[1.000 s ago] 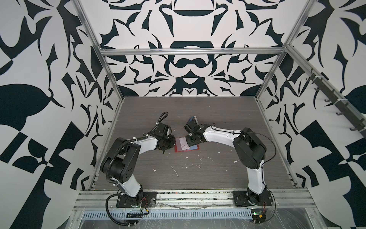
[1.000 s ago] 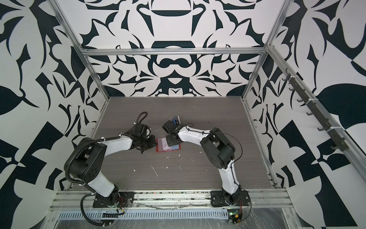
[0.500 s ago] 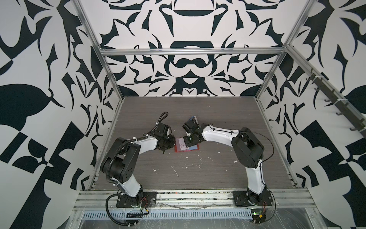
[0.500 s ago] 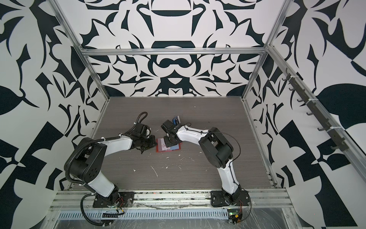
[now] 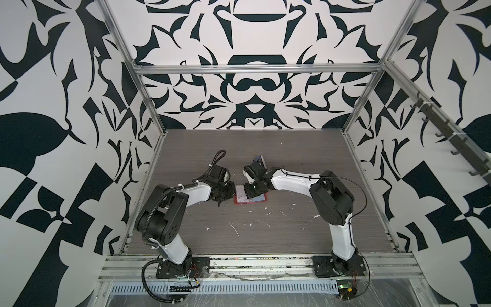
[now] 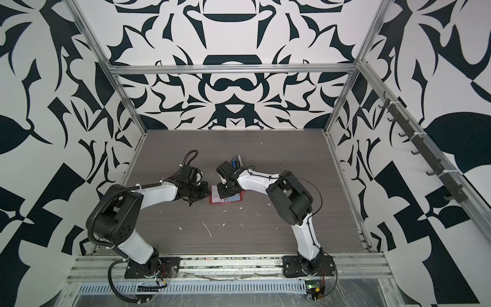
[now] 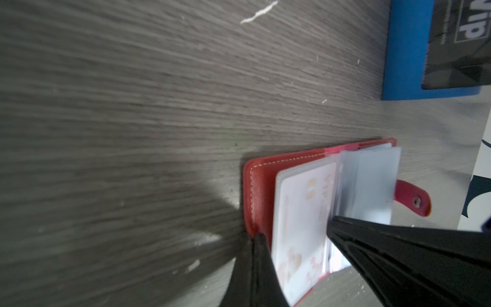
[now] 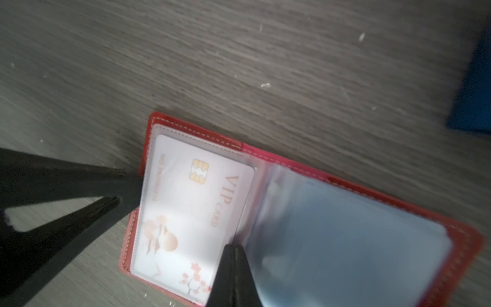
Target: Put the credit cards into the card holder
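Two white-and-black robot arms, the left arm (image 5: 196,192) and the right arm (image 5: 289,182), leaned in from the near rail (image 5: 265,261) of a grey wood-grain table (image 5: 265,239) strewn with white flecks (image 5: 235,230). They met over one card holder, with two cards countable and one rack beyond. The card holder (image 7: 261,196), a small red leather-like booklet with pale stitching, lay open and flat near the table's middle, its snap tab (image 7: 413,198) jutting from the cover on the side away from the left arm. One white card (image 8: 202,202), printed "VIP CARD" with a gold chip and pink blossoms, sat inside a sleeve on one page. The loose clear sleeves (image 8: 345,239) on the facing page showed a bluish sheen; whether a card lay under them could not be told. The left gripper (image 7: 257,240) was closed, its tips against the red cover's outer edge, though whether it pinched anything was unclear. The right gripper (image 8: 233,252) was closed too, tips down at the fold between white card and loose sleeves. Just behind the right wrist, apart from the holder, one blue plastic rack (image 7: 406,53) held one dark card (image 7: 457,47) marked "vip". Bare table stretched in front of the holder, to its right, and behind the rack to the black-and-white patterned back wall (image 5: 252,87).
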`<action>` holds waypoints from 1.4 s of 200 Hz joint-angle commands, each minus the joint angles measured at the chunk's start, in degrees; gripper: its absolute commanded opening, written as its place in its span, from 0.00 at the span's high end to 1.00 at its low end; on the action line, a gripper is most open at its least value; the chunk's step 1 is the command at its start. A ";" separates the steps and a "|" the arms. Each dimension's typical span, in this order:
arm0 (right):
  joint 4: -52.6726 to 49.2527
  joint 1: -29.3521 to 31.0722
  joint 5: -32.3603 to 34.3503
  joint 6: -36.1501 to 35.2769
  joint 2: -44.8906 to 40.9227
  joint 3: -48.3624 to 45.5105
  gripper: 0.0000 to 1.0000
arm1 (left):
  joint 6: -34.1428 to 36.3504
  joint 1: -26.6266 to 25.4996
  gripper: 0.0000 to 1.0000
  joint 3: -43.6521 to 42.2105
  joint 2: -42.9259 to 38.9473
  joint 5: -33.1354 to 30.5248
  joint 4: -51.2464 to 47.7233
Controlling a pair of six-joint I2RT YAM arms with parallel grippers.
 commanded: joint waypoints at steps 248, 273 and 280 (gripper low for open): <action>1.43 -2.05 10.48 2.28 -8.45 -12.56 1.00 | 3.13 -5.81 0.66 11.00 6.38 9.63 -0.17; 1.43 -2.12 10.26 2.33 -8.13 -12.47 1.00 | 3.04 -5.95 0.68 11.49 7.71 9.86 -0.17; 1.56 -2.07 10.24 2.34 -8.09 -12.47 1.00 | 2.96 -6.01 0.68 11.65 8.06 9.93 -0.18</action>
